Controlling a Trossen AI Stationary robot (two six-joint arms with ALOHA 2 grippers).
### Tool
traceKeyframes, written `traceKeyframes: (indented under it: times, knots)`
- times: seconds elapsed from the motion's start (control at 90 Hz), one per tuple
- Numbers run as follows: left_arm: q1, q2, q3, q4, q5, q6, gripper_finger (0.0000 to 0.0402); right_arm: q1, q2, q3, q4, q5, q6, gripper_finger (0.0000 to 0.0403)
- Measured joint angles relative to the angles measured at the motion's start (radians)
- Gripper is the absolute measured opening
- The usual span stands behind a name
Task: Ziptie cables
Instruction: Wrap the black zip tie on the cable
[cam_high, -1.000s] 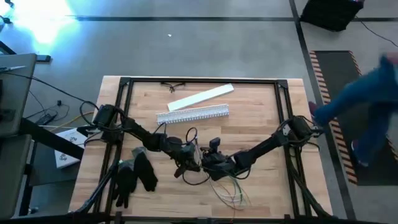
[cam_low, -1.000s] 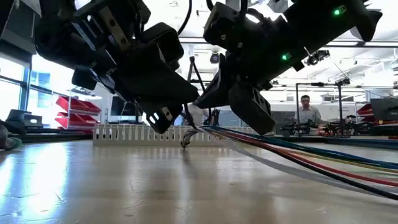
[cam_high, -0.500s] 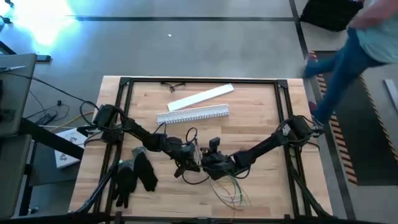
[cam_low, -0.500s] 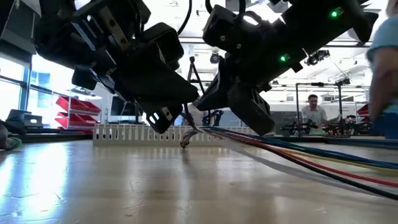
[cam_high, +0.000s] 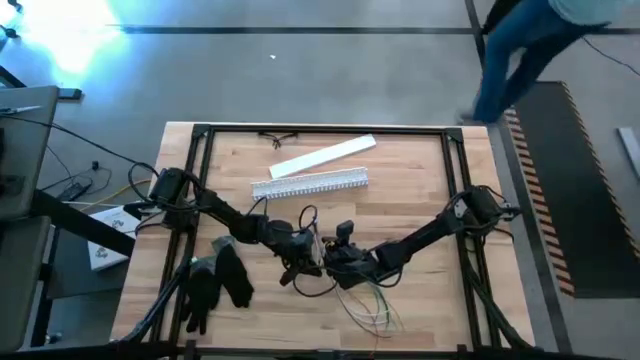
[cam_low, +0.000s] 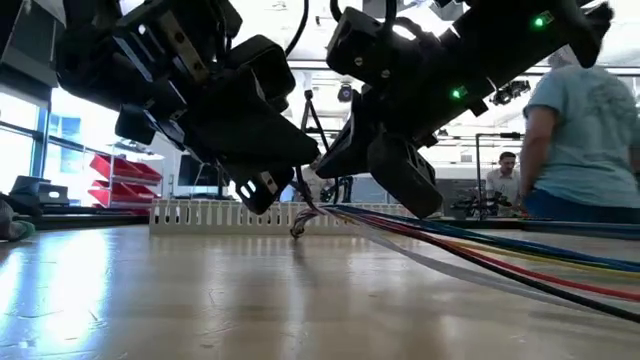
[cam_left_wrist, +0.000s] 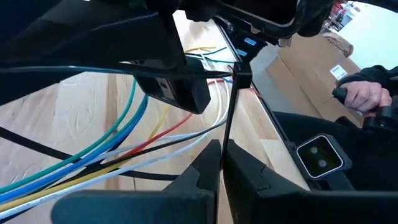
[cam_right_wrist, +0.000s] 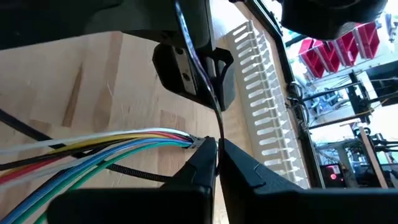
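1. The cables (cam_high: 368, 308), a loose bundle of thin, flexible wires in pale green, white, yellow, red and blue, lie on the wooden desk (cam_high: 420, 180) near the middle of its front edge. One end is gathered between the two arms and the free ends fan out toward the front edge.
2. I judge the wires light, limp and slippery against each other. They will splay unless held close to where the tie goes round, so the gathered end is the place to take hold, not the loose tails.
3. A thin black plastic zip tie (cam_left_wrist: 229, 106) runs as a stiff, narrow strap from the bundle into the left arm's grasp. It should bend but not stretch, and could slip if pulled at an angle.
4. The left gripper (cam_left_wrist: 222, 149) sits just left of the desk's centre, toward the front. Its dark fingers are pressed together on the zip tie strap.
5. The right gripper (cam_right_wrist: 217, 148) meets it from the right, with its fingers closed at the bundled end of the wires (cam_right_wrist: 124, 144), where another black strap passes. Whether they pinch wire or strap, I cannot tell.
6. A long white slotted plastic channel (cam_high: 308, 184) lies further back, well apart.
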Motion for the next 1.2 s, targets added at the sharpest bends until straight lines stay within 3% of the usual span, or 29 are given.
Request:
traceKeyframes:
  times: [1.2]
  knots:
    - [0.001, 0.032, 0.0, -0.017, -0.011, 0.01, 0.0, 0.03, 0.0, 0.0, 0.114, -0.008, -0.102, 0.0]
